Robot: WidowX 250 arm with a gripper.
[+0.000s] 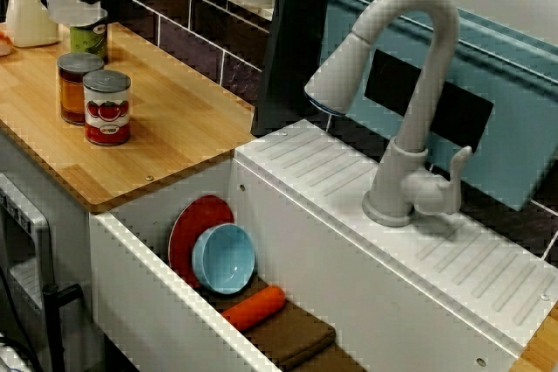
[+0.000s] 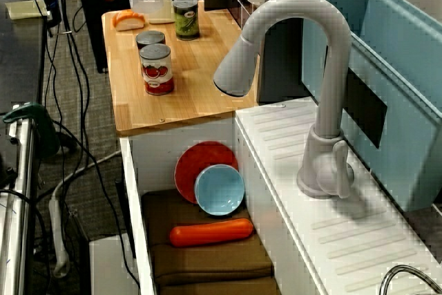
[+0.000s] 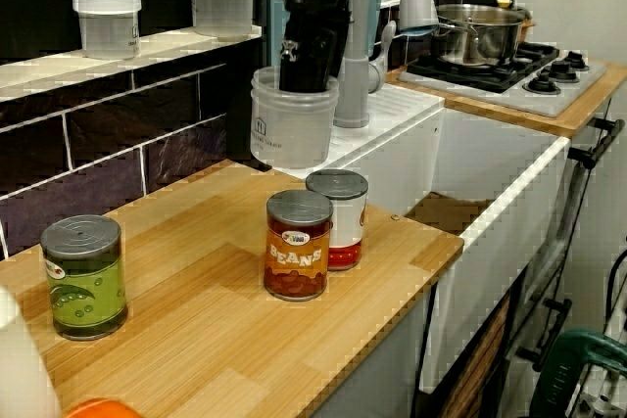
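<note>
counter-level view: my gripper (image 3: 307,73) points straight down, fingers dipped into a clear tub (image 3: 292,134). i read it as clamped on the rim, since the tub seems to hang clear of the counter (image 3: 196,340). the tub sits directly under the hand, upright, mouth up, long axis vertical. going outward, the beans can (image 3: 298,256) stands at 6 o'clock from the tub, with the tomato can (image 3: 343,212) just beside it. the green can (image 3: 83,276) is at 8 o'clock. in the sink-side view the green can lies just below the tub.
</note>
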